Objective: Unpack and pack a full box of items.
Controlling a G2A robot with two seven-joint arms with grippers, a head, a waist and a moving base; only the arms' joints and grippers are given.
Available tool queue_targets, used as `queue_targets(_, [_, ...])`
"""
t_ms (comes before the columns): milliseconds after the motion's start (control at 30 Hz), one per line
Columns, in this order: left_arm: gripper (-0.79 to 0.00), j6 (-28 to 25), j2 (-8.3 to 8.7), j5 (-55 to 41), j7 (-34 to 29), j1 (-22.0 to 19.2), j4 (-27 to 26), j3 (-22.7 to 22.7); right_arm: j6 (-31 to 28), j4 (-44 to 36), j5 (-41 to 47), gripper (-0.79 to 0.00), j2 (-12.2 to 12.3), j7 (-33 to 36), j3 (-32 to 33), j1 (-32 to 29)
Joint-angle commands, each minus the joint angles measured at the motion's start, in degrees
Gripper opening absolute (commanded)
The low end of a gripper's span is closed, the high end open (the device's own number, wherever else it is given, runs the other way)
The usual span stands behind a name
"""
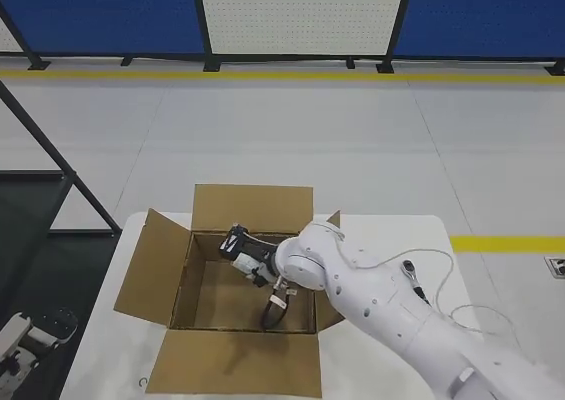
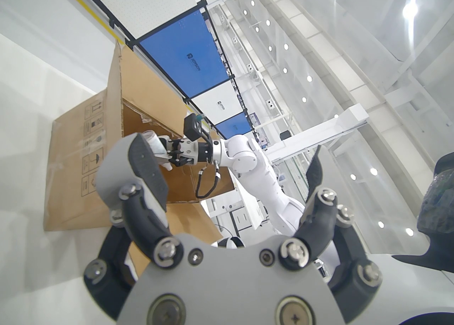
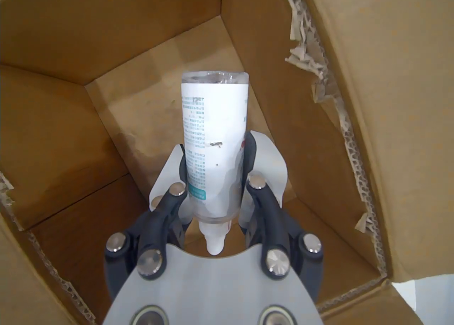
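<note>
White-labelled clear plastic bottle (image 3: 212,135) with a white pointed nozzle is held clamped between the two pads of the right pincer (image 3: 214,163), the grip being taken across the labelled body at the half nearer the nozzle. The nozzle is turned back toward the wrist, and the flat clear base is pointed away from the pincer, down into the open brown cardboard box (image 3: 71,121). The bottle is thus placed inside the box, with bare cardboard floor seen beyond its base; whether the base is touching that floor cannot be told. Torn corrugated edges of the box wall are seen to one side of the pincer, near it but apart.

A light load is to be expected. The thin clear wall is judged likely to give under a hard squeeze, and the smooth round label to be slippery, so a firm but moderate hold across the straight labelled body is advised. The tapering nozzle and the shoulder are best avoided, since the pads could slide off them.

The box is stood on a white desk (image 1: 102,350) with all four flaps folded outward. The left pincer (image 2: 227,163) is kept well apart from the box, its jaws spread wide with nothing between them.
</note>
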Motion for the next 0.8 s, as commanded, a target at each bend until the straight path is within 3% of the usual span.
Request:
queue_targets(0, [0.0, 0.0, 0.0, 0.0, 0.0, 0.0, 0.0, 0.0, -0.83, 1.69, -0.18, -0.785, -0.91, 0.09, -0.71, -0.45])
queue_targets(200, [0.0, 0.0, 0.0, 0.0, 0.0, 0.0, 0.0, 0.0, -1.71, 8.65, -0.5, -0.785, -4.65, 2.22, -2.66, -0.19])
queue_targets(567, [0.0, 0.0, 0.0, 0.0, 0.0, 0.0, 0.0, 0.0, -3.37, 22.67, -1.59, -0.785, -11.19, -1.48, -4.03, 0.32])
queue_targets(600, [0.0, 0.0, 0.0, 0.0, 0.0, 0.0, 0.0, 0.0, -3.51, 23.5, -1.84, -0.69, -11.67, -1.67, -4.12, 0.4])
queue_targets(633, [0.0, 0.0, 0.0, 0.0, 0.0, 0.0, 0.0, 0.0, -3.66, 24.25, -2.06, -0.514, -12.13, -1.85, -4.19, 0.5])
queue_targets(767, [0.0, 0.0, 0.0, 0.0, 0.0, 0.0, 0.0, 0.0, -4.57, 26.91, -2.58, -0.422, -13.71, -2.62, -4.19, 0.88])
